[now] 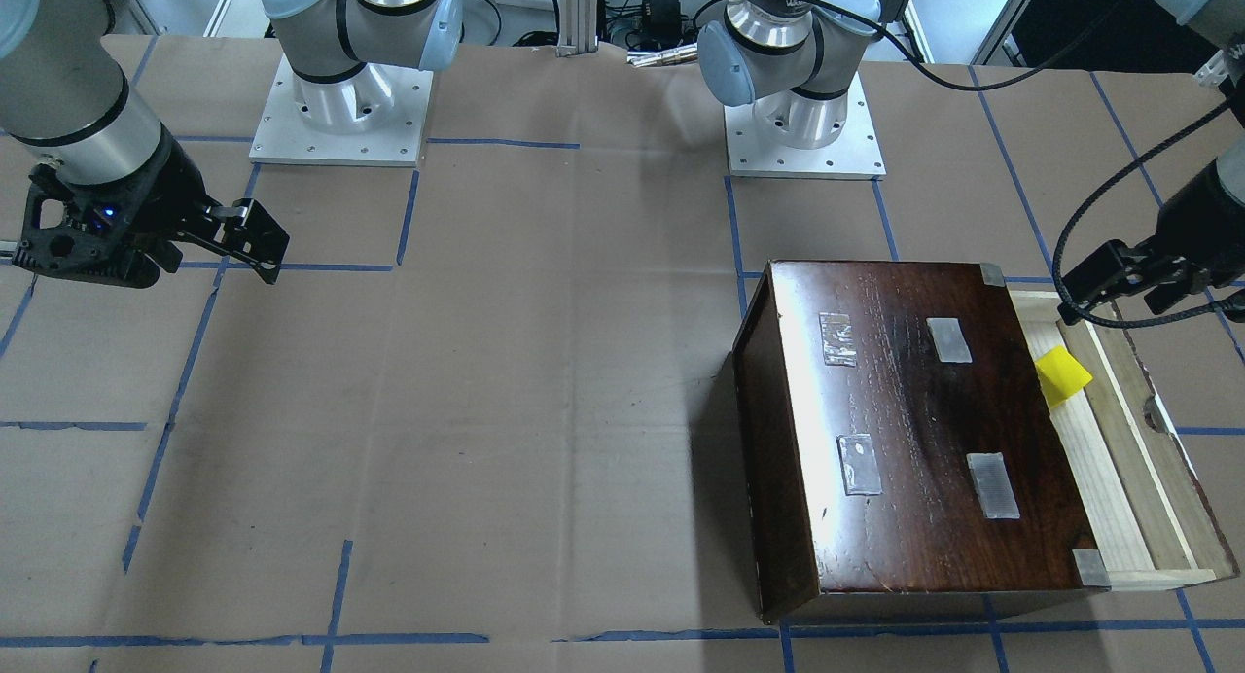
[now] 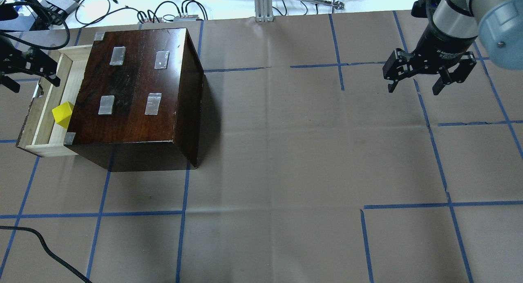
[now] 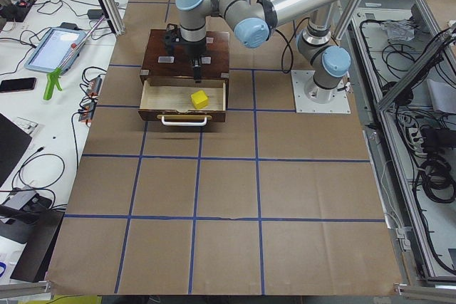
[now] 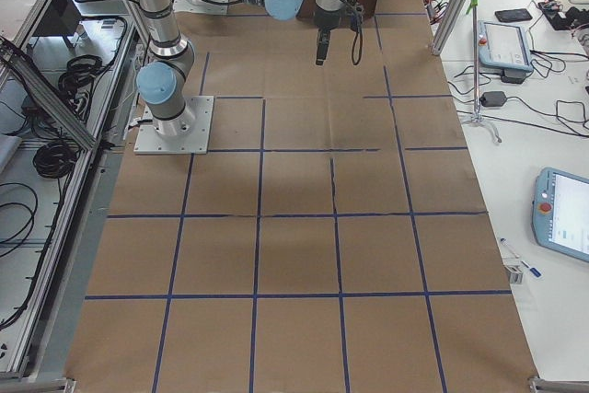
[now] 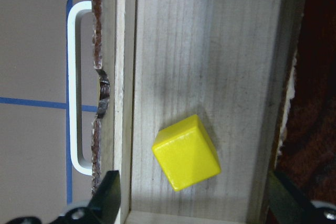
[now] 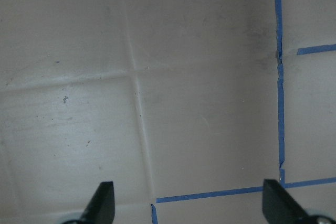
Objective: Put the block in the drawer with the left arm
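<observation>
The yellow block point(image 5: 186, 153) lies on the pale wood floor of the open drawer point(image 5: 210, 51), free of any finger. It also shows in the front view point(image 1: 1062, 374), the overhead view point(image 2: 63, 114) and the left side view point(image 3: 199, 99). The drawer point(image 2: 41, 107) is pulled out of the dark-brown box point(image 2: 135, 86). My left gripper point(image 5: 197, 203) hovers open and empty above the drawer, a little off the block point(image 2: 32, 78) point(image 1: 1119, 289). My right gripper point(image 2: 414, 84) is open and empty above bare paper at the table's other side point(image 1: 248, 240) point(image 6: 189, 203).
A white handle point(image 5: 73, 87) runs along the drawer's dark front. Brown paper with blue tape lines point(image 2: 265, 152) covers the table. My left arm's black cable point(image 2: 41, 246) hangs over the near left corner. Cables and boxes point(image 2: 163, 13) line the far edge.
</observation>
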